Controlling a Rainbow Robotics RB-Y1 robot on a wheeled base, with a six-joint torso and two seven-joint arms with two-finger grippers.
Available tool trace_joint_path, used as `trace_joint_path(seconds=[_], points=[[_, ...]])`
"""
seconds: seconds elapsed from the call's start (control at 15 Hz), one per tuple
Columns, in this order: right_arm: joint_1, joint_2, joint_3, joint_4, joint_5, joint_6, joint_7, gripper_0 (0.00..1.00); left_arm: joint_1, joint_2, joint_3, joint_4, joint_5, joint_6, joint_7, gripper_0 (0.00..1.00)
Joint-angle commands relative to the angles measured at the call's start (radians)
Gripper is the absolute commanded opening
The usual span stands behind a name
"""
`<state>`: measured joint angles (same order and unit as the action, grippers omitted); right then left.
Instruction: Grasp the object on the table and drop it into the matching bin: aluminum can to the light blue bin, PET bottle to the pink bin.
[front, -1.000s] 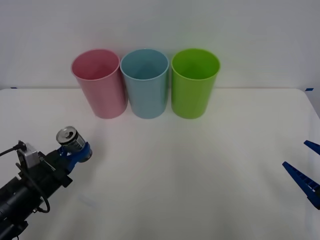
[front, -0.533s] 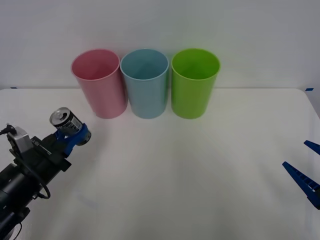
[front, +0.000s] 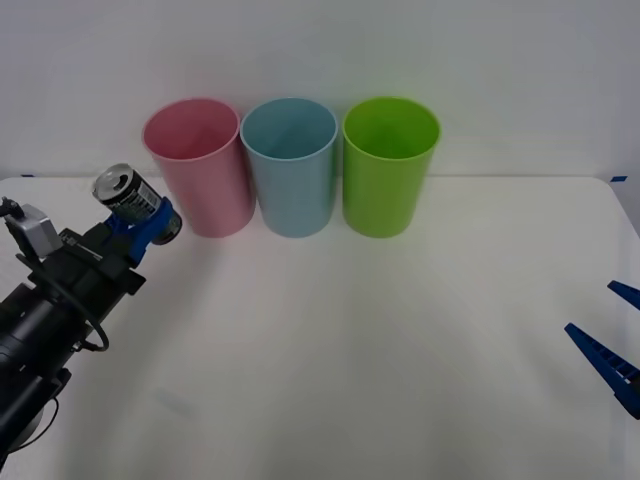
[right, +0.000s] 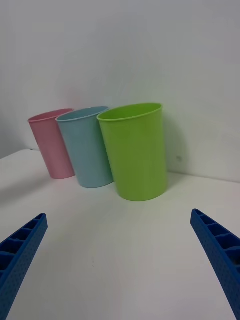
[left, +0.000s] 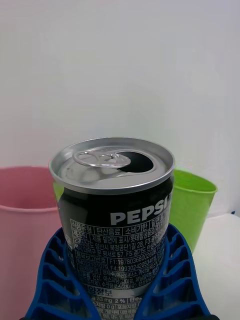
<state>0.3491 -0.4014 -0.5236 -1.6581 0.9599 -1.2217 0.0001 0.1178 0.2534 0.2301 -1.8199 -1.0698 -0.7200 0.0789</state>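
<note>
Item: Pepsi aluminum can (front: 130, 198), silver pull-tab top already open, black body with white lettering; held off the table (front: 400, 330) and tilted, its top leaning toward the robot's left, clamped between the blue ribbed fingers of the left gripper (front: 145, 222). Position: at the table's left side, just beside the pink bin (front: 198, 165), with its top above the height of that bin's rim. In the left wrist view the can (left: 116, 215) sits seated in the curved fingers (left: 177, 280), which wrap both sides of its lower body; the pink bin (left: 25, 225) and lime green bin (left: 192, 207) stand behind it. Bins: three tall plastic cups in a row at the table's far edge against a white wall, from the robot's left pink, light blue bin (front: 290, 165), lime green (front: 388, 165); neighbours touching or nearly so, all upright. Right gripper (front: 618, 340): parked at the table's right edge, fingers (right: 22, 255) spread wide apart, nothing between them, well apart from the bins.
</note>
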Motion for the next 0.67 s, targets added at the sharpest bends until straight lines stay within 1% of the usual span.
trace_joint_path(seconds=[0.07,0.2,0.4,0.67], points=[[0.0,0.0,0.0,0.0,0.0,0.0,0.0,1.0,-0.04,0.0,0.009,-0.029,-0.041,0.019,0.091,0.0],[0.0,0.0,0.0,0.0,0.0,0.0,0.0,1.0,-0.06,0.0,0.009,-0.055,-0.067,0.036,0.147,0.0],[0.0,0.0,0.0,0.0,0.0,0.0,0.0,1.0,-0.109,-0.002,0.008,-0.059,-0.119,0.067,0.162,0.0],[0.0,0.0,0.0,0.0,0.0,0.0,0.0,1.0,-0.17,0.0,-0.048,-0.058,-0.19,0.152,0.174,0.0]])
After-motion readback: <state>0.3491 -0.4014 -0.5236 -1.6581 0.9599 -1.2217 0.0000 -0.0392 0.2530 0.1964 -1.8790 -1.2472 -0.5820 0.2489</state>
